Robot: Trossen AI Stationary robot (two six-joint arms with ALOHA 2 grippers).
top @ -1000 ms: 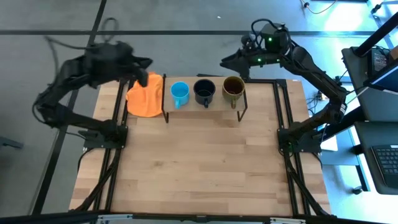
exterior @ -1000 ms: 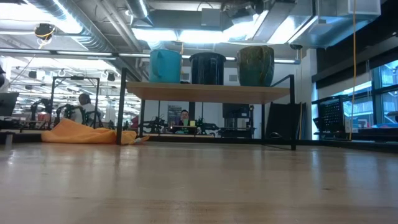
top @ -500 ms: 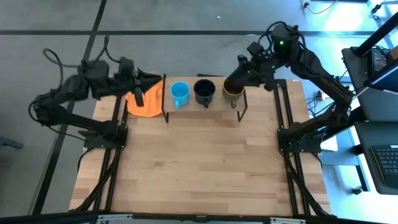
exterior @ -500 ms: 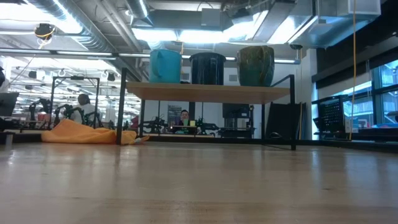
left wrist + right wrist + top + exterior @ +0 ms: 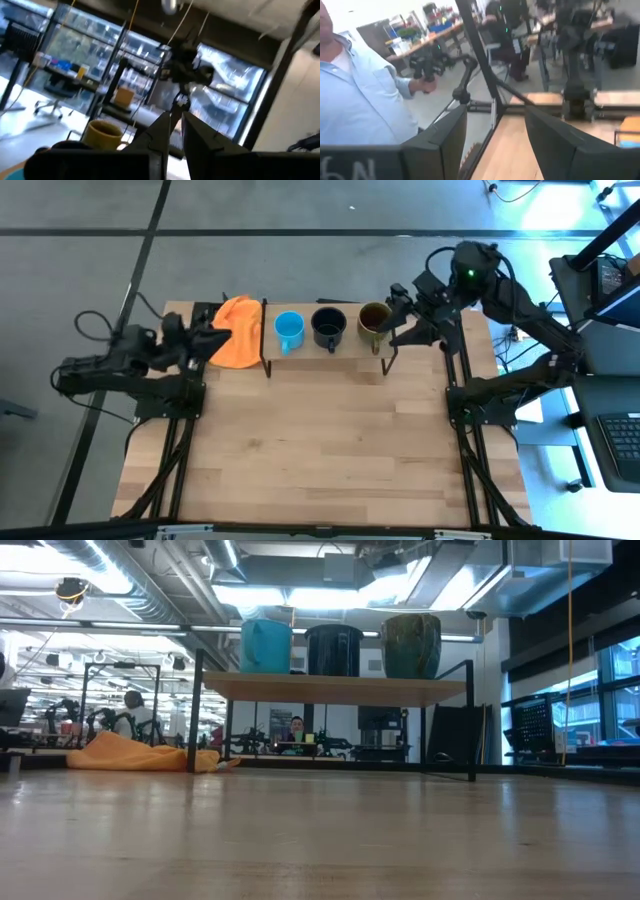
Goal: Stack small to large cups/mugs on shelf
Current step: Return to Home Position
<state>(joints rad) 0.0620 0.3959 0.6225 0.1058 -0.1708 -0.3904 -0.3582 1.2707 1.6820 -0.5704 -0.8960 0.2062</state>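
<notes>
Left gripper sits mid left in the high view, over the left edge of the table. Its tips are high above the orange cloth, fingers closed together and holding nothing. The shelf is at upper centre. On it in a row, upright and apart: blue mug, black mug, brown mug. Right gripper is at upper right, just beside the brown mug, fingers half open and empty. In the right wrist view, a person in a light blue shirt is at the left.
</notes>
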